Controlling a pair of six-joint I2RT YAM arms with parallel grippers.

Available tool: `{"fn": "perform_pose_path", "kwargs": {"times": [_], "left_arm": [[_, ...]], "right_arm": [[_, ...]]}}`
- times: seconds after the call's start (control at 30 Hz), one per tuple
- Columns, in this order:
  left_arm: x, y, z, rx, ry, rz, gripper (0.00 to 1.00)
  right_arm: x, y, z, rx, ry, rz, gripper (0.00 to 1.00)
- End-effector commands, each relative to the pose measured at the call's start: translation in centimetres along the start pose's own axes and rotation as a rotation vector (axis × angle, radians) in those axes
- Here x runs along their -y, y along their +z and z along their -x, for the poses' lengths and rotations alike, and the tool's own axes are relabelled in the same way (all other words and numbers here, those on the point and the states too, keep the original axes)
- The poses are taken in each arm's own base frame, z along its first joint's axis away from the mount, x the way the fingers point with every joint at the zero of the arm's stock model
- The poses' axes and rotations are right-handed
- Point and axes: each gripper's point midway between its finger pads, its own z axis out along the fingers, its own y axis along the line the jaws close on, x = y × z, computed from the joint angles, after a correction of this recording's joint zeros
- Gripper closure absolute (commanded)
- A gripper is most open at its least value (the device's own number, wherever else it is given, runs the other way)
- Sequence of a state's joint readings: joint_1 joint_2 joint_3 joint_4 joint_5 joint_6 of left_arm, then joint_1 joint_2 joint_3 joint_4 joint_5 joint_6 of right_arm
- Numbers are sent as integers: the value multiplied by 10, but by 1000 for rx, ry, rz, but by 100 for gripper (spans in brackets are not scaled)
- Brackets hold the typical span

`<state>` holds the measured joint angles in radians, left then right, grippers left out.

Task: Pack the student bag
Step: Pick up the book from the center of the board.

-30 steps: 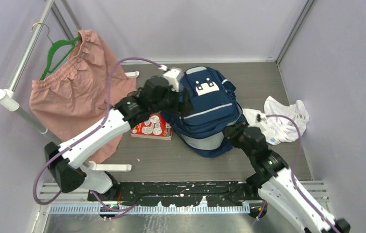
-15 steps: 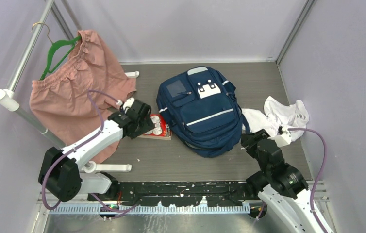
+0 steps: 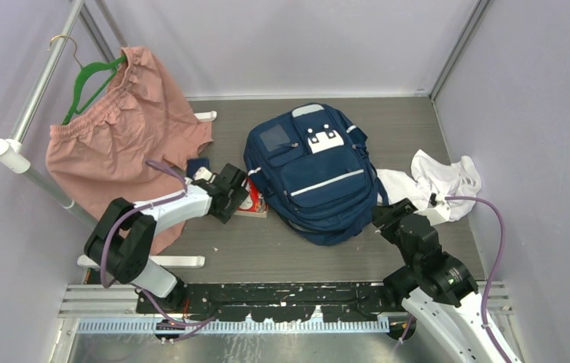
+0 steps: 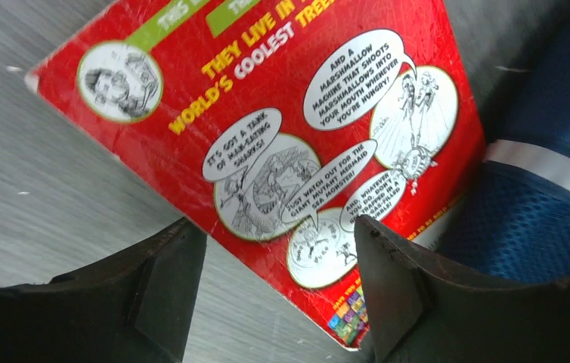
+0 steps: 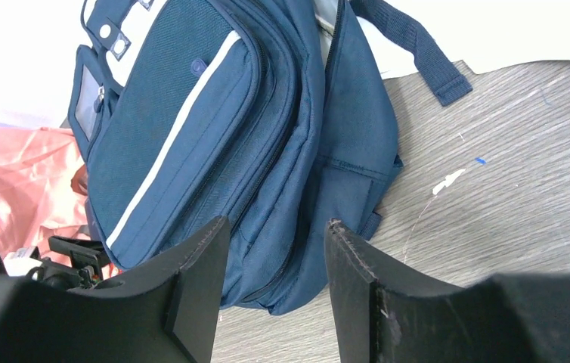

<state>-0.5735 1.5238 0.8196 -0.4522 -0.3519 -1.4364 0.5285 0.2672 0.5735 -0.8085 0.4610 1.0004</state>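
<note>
Far left, I see pink fabric shorts (image 3: 119,140) on a green plastic hanger (image 3: 89,76), hung off the silver metal rail (image 3: 36,98). A small dark blue flat item (image 3: 197,165) lies just right of the shorts; can't tell what it is.

Left gripper (image 4: 278,257) is low over a red paperback book with cartoon speech bubbles (image 4: 267,144), jaws spread, one finger on each side of the book's near part. Can't tell if it touches. The book lies flat on the grey wood-grain table (image 3: 267,249), its right edge against the bag.

The large navy blue fabric student bag (image 3: 312,178) lies flat mid-table, front pocket and white patch up.

Right gripper (image 5: 276,234) sits near the bag's near right corner, jaws apart, nothing between them.

Crumpled white cloth (image 3: 441,181) lies right of the bag.
</note>
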Motion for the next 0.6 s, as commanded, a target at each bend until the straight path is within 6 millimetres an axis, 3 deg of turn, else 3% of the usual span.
{"fn": "perform_pose_path", "kwargs": {"times": [0.0,0.03,0.1,0.13,0.17,0.37,0.57], "left_arm": [[15,15,-8,44,-143,-49,31],[12,18,-11,45,-148,-36,34],[8,23,-14,44,-149,-18,56],[5,24,-15,45,-147,-11,82],[3,24,-14,49,-144,-4,97],[-13,4,3,112,-85,-7,100],[-33,-34,23,159,17,-76,100]], "right_arm": [[-9,-2,4,12,27,40,45],[-8,-3,4,14,26,36,45],[-9,-3,5,13,26,38,45],[-9,-3,5,12,25,39,45],[-9,-3,5,11,23,39,45],[-21,-3,-1,-24,-3,96,45],[-85,-11,-29,-214,-175,381,45]]}}
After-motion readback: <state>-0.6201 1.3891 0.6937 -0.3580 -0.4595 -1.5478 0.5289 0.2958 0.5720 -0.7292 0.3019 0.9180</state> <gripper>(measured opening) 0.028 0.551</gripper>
